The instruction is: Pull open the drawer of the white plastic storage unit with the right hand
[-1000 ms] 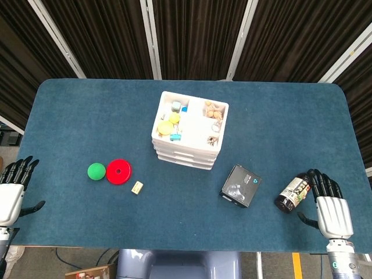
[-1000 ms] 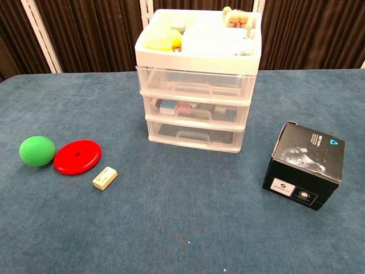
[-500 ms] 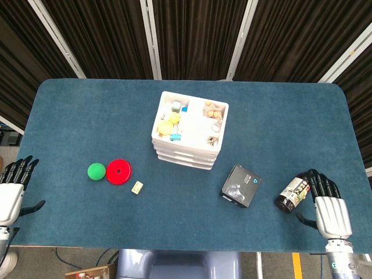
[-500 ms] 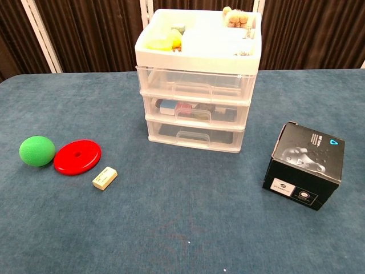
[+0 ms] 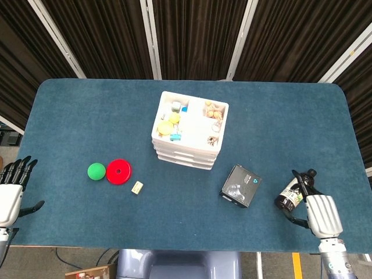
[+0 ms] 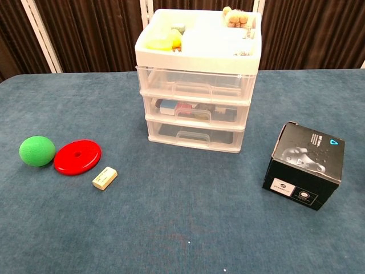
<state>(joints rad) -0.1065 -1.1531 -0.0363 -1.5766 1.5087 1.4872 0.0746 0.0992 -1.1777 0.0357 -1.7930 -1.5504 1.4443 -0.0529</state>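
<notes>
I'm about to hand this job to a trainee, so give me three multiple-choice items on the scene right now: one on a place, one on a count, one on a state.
1. Where does the flat red plastic disc lie?
A. Between the green ball and the small cream block
B. On top of the storage unit
C. Beside the black cardboard box

2. How many drawers does the white plastic storage unit have below its open top tray?
A. One
B. Three
C. Five

3. What state are the drawers in?
A. Top one pulled out
B. All removed
C. All closed

Answers:
1. A: in the chest view the disc touches the ball and the block lies just beyond it.
2. B: three clear drawer fronts with handles are stacked there.
3. C: all fronts sit flush, and the right hand is far off by the dark bottle.
</notes>
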